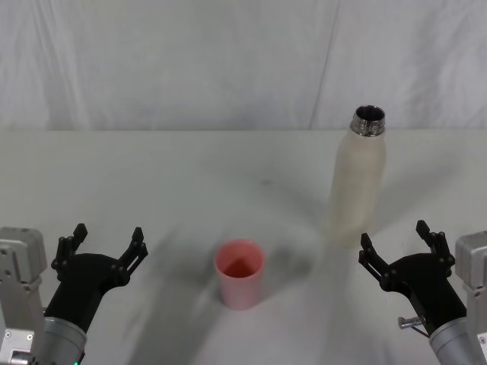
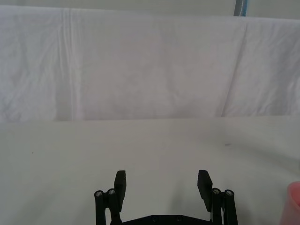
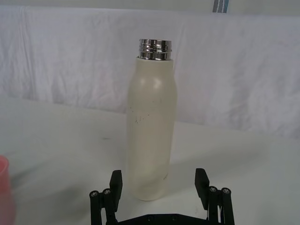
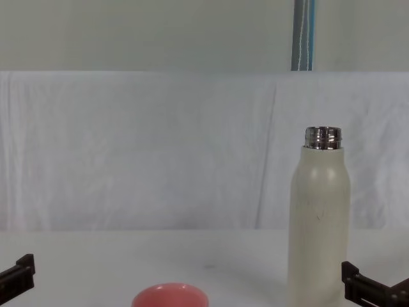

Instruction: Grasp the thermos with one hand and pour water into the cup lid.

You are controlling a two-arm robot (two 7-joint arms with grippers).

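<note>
The cream-white thermos [image 1: 356,179] stands upright and uncapped at the table's right, its steel neck showing; it also rises in the chest view [image 4: 319,217] and the right wrist view [image 3: 151,126]. The pink cup lid [image 1: 240,273] sits open side up near the table's middle front, its rim peeking into the chest view [image 4: 170,296] and the left wrist view [image 2: 293,201]. My right gripper [image 1: 396,243] is open just in front of the thermos, apart from it; the right wrist view has its fingers [image 3: 159,185] spread before the bottle's base. My left gripper [image 1: 106,242] hangs open at the front left, holding nothing.
The white tabletop is bare, and a white cloth [image 1: 152,182] hangs as a backdrop behind it. A small dark speck [image 1: 266,182] marks the tabletop behind the cup lid.
</note>
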